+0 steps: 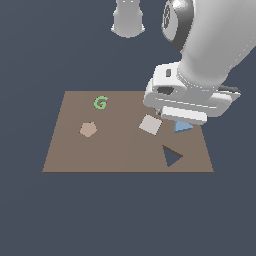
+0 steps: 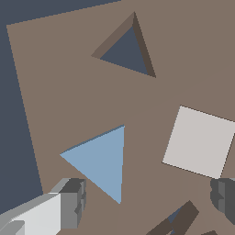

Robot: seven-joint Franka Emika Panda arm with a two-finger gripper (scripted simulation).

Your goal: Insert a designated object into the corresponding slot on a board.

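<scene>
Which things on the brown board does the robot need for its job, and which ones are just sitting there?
Needed for the job:
- blue triangle block
- dark triangle hole it fits into
- brown board
- gripper, open above the block

Just sitting there:
- off-white square tile
- tan pentagon
- green letter G
- another dark cutout, only partly in view

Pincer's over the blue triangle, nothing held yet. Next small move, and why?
Probably shift sideways to centre on the blue triangle, then descend. In the wrist view the pincer is open, one fingertip near the triangle's corner and the other past the off-white square, so the triangle is off-centre. It lies flat on the board, short of the triangular slot.
</scene>
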